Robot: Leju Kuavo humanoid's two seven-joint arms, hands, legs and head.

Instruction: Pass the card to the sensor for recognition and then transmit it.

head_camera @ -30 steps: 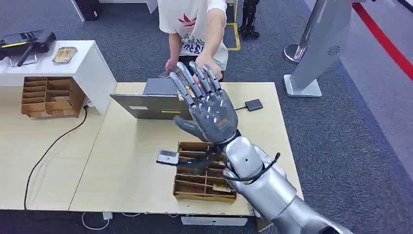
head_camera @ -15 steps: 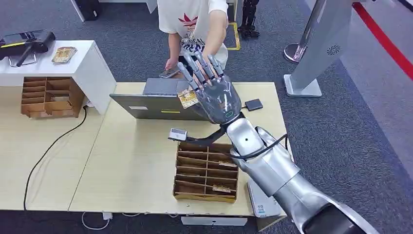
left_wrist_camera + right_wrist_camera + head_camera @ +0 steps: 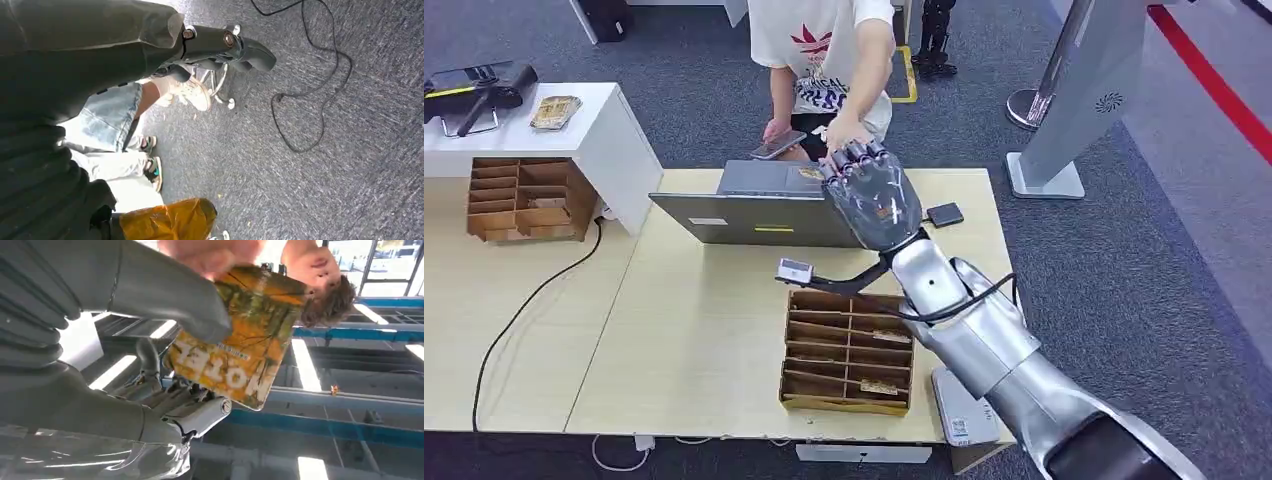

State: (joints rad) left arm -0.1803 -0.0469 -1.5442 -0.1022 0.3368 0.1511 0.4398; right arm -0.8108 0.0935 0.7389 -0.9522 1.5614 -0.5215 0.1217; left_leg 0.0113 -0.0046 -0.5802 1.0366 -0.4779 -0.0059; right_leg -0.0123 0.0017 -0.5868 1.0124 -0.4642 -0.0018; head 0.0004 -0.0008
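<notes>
1. Head view: your right hand (image 3: 871, 195), dark grey with metal fingers, sits just above the frame's centre, stretched past the far edge of the pale wooden table (image 3: 694, 330) to where the person in a white printed T-shirt (image 3: 819, 45) reaches a hand (image 3: 849, 130) down to meet it. The card is barely visible here. The small black square sensor pad (image 3: 945, 214) lies just right of your hand on the tabletop, so I judge this to be the handover step.
2. Right wrist view: the orange-and-green picture card marked "MOTEL" (image 3: 245, 345) fills the upper centre, clamped between your thick grey thumb (image 3: 165, 295) and the fingers behind it. The person's fingertips (image 3: 212, 255) touch its edge at the top of the frame. Hold your arm steady and keep your grip closed on the card as they let go of it.
3. Left wrist view: your left hand (image 3: 227, 45) hangs over grey carpet in the upper centre; I cannot tell whether it is open.
</notes>
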